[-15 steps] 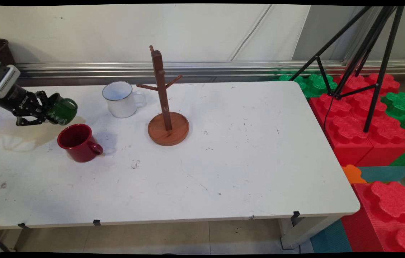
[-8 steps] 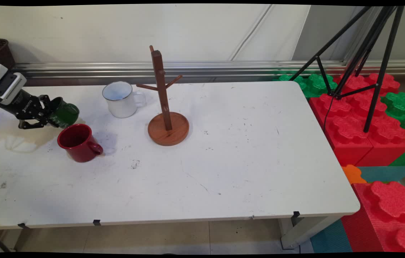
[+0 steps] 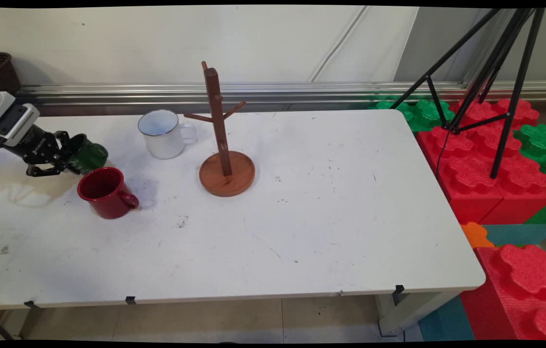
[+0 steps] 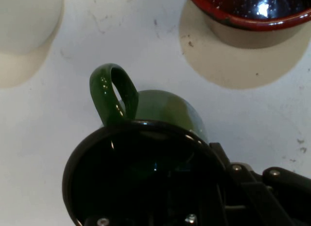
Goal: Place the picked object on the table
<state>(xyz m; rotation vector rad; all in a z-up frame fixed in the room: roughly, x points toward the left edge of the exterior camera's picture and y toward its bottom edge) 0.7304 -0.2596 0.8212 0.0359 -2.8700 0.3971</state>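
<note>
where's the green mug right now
In the main view the green mug is at the table's far left, tipped and gripped by the hand, just behind the red mug and left of the white enamel mug.

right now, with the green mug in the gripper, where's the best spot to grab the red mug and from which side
Grip the red mug by its rim wall, coming from above. It stands upright with its mouth open, so one finger can go inside and one outside. Pick the side away from its handle, which points toward the table's near right. The gripper holding the green mug hangs close behind it.
</note>
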